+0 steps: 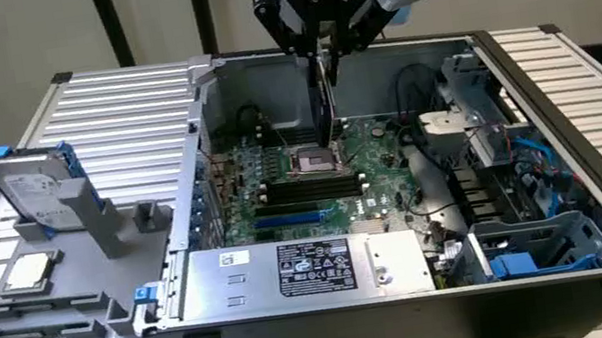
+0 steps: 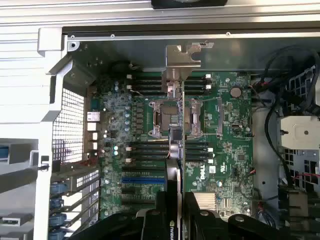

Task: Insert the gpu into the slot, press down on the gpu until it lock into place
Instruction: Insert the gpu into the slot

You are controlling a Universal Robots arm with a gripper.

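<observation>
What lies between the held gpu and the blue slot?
In the exterior view, parallel black memory slots lie between the upright black gpu card and the long bright-blue plastic slot.

one gpu (image 1: 327,110), one blue slot (image 1: 288,221), one hard drive (image 1: 38,188).

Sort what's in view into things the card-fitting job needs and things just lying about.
For the job:
- graphics card, upright over the board
- gripper, closed on the card
- blue slot, empty

Lying about:
- hard drive, standing on the grey stand
- chip, flat on the same stand
- silver power supply box
</observation>
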